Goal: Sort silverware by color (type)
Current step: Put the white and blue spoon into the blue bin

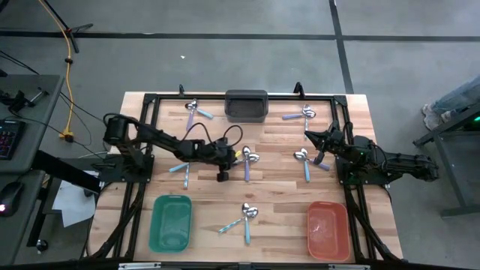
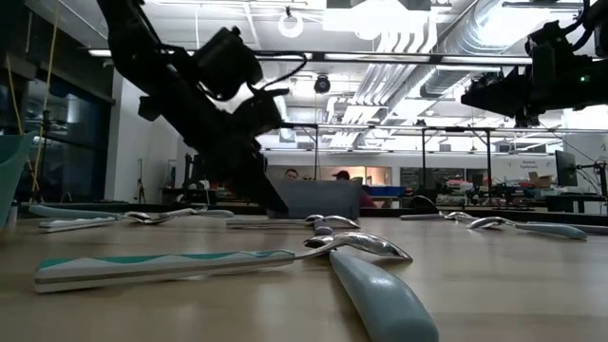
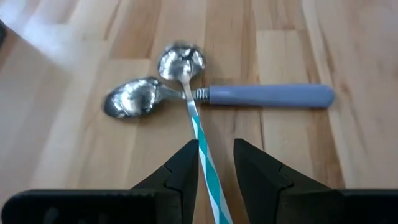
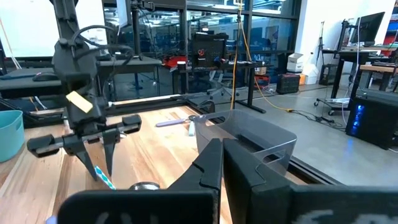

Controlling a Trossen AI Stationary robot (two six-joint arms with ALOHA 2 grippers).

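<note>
The silverware lies scattered over the wooden table (image 1: 277, 187). At its middle, a spoon with a teal-and-white striped handle (image 3: 200, 134) lies with its neck across the neck of a purple-handled spoon (image 3: 267, 95). My left gripper (image 3: 216, 146) is open, slanting down over the striped handle, with one finger on each side of it. I cannot tell whether either finger touches it. The same gripper (image 1: 234, 156) shows at the table's middle. My right gripper (image 1: 310, 136) is shut on nothing and hangs level above the table's right part.
A green bin (image 1: 171, 223) stands near left, a red bin (image 1: 328, 229) near right, and a grey bin (image 1: 246, 105) at the far edge. More spoons lie far left (image 1: 196, 111), far right (image 1: 300, 114), right of centre (image 1: 306, 161), near centre (image 1: 244, 217) and left of centre (image 1: 180, 169).
</note>
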